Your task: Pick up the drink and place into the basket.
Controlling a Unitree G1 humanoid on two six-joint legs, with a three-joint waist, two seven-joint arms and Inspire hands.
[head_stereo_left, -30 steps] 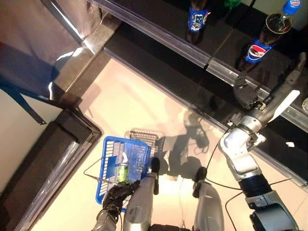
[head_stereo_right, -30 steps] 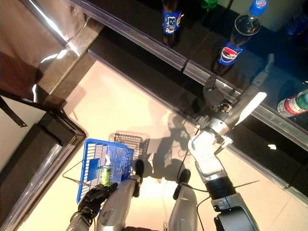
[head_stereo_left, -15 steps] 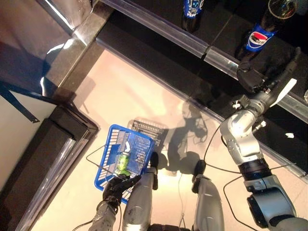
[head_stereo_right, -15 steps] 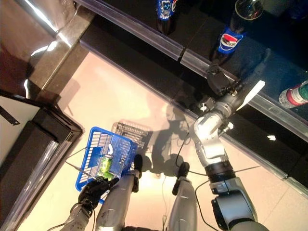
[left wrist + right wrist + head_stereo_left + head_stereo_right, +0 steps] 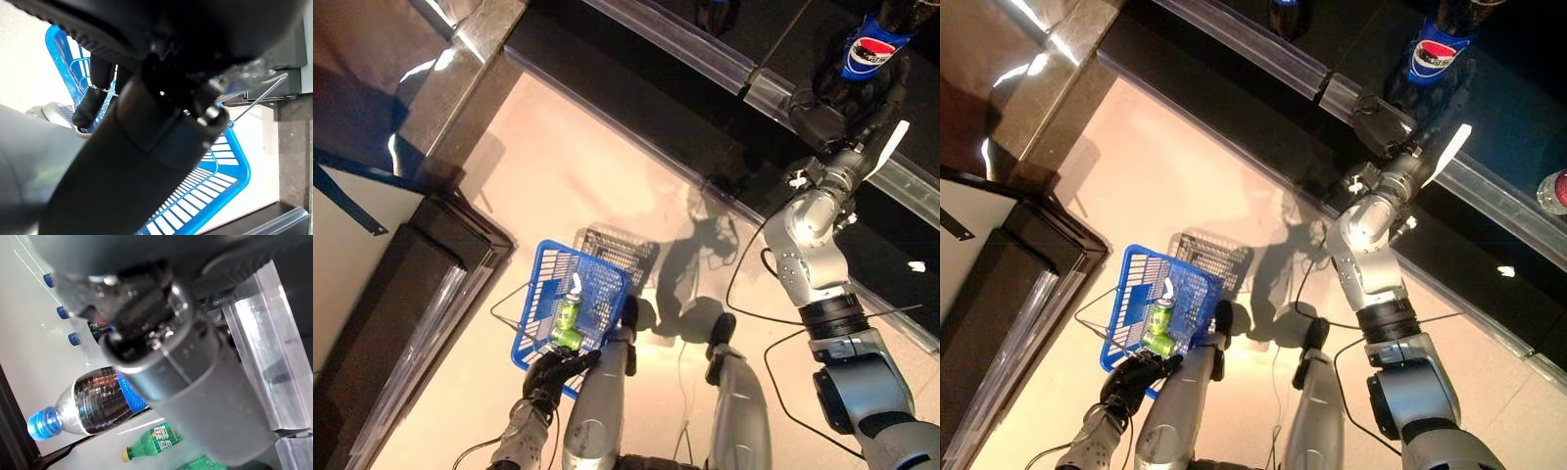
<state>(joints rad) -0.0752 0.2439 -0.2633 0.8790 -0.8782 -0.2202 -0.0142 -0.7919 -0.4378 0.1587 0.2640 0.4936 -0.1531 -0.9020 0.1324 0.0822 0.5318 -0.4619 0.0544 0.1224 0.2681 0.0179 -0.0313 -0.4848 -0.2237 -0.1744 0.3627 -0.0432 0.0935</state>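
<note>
— Closer now: the right hand (image 5: 1383, 125) has gone from over the shelf rail right up to the dark cola bottle with the blue label and blue cap (image 5: 1440, 49), which stands on the black shelf (image 5: 675, 24).

— Has it got the bottle?

— Looks like it's on it. In the right wrist view the bottle (image 5: 93, 399) lies tight against the dark hand, label and all, but how the fingers sit there I cannot tell. A green bottle (image 5: 151, 440) lies further along behind it.

— So the drink hasn't left the shelf?

— No, it's upright on the shelf, well apart from the blue plastic wire-handled basket (image 5: 543, 284).

— And the basket?

— Hanging low over the pale floor (image 5: 578, 186), the left hand (image 5: 551, 372) curled round its handle. One small green bottle (image 5: 568, 313) already lies inside.

— What does the reach mean for the job?

— I'd say the pick is starting; lifting it clear of the rail and the carry across to the basket are yet to come.
</note>
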